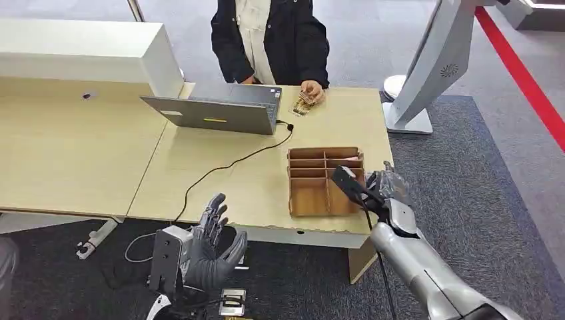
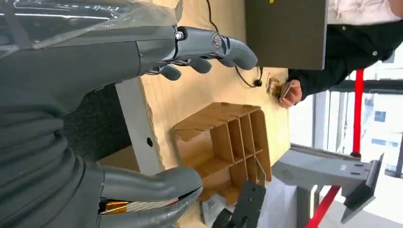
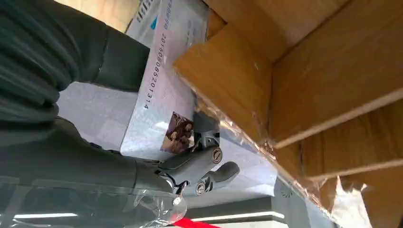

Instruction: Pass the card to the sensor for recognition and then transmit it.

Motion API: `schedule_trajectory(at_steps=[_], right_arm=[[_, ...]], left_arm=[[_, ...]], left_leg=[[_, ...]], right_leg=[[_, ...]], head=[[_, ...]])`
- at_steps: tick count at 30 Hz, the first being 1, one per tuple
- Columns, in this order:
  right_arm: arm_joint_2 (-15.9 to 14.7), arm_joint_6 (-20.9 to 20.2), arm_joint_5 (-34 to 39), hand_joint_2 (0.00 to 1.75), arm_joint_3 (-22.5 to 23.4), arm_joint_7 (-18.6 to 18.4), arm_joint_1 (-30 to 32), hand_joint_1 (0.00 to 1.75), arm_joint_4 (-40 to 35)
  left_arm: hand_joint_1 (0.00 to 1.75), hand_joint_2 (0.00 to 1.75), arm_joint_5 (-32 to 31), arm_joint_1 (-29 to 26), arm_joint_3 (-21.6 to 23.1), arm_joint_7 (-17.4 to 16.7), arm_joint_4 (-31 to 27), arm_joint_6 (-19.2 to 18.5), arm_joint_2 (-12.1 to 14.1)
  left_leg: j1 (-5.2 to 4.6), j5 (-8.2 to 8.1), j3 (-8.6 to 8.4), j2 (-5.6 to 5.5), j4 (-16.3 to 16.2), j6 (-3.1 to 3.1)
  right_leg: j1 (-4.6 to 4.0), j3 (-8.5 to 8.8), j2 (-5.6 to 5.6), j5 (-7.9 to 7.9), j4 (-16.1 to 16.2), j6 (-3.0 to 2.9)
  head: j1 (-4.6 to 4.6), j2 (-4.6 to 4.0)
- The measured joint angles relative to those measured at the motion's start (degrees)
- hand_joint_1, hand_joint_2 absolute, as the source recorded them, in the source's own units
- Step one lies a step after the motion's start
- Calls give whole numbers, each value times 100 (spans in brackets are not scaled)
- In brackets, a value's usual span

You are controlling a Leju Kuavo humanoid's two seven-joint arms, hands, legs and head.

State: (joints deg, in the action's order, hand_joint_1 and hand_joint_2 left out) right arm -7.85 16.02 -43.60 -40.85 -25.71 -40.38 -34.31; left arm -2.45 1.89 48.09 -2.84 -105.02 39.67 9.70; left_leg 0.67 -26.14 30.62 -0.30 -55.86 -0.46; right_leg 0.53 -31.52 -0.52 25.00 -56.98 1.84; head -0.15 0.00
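Note:
A pale card [image 3: 161, 95] with a printed number and a small photo sits between the thumb and fingers of my right hand [image 3: 95, 161], close against a corner of the wooden divided box [image 3: 285, 71]. From the head view my right hand [image 1: 388, 188] hovers at the box's [image 1: 291, 180] right side, near the table's front right corner. My left hand [image 1: 213, 243] is held up just in front of the table's front edge with its fingers spread and nothing in it. Its wrist view has that left hand [image 2: 71, 95] facing the box [image 2: 228, 137].
A person [image 1: 270, 40] stands across the table, one hand [image 1: 311, 92] holding small cards on the tabletop. An open laptop [image 1: 213, 113] lies at the back with a black cable [image 1: 226, 167] trailing to the front edge. A white kiosk stand [image 1: 433, 67] rises right of the table.

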Motion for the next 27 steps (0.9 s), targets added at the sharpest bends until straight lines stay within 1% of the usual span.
schedule_trajectory(at_steps=[6,17,23,27], right_arm=[[111,-87,35,175,-24,-135,-122,175,179],[186,-33,168,175,-42,-102,-232,175,472],[232,114,214,175,-46,-2,-257,175,544],[247,395,225,175,-48,70,-311,175,544]], left_arm=[[0,175,-92,-80,0,-63,-101,28,59],[0,175,-138,-162,-4,-118,-170,28,111],[0,175,-179,-173,-4,-129,-201,28,131],[0,175,-229,-186,-4,-172,-205,28,149]], left_leg=[[0,0,-3,1,0,0],[0,1,-14,2,0,0],[0,1,-19,1,0,0],[0,2,-16,0,0,0]], right_leg=[[0,0,0,0,0,0],[0,13,0,0,0,0],[0,18,0,0,0,0],[0,17,0,-1,0,0]], head=[[0,-2],[0,-2],[0,-2],[0,-2]])
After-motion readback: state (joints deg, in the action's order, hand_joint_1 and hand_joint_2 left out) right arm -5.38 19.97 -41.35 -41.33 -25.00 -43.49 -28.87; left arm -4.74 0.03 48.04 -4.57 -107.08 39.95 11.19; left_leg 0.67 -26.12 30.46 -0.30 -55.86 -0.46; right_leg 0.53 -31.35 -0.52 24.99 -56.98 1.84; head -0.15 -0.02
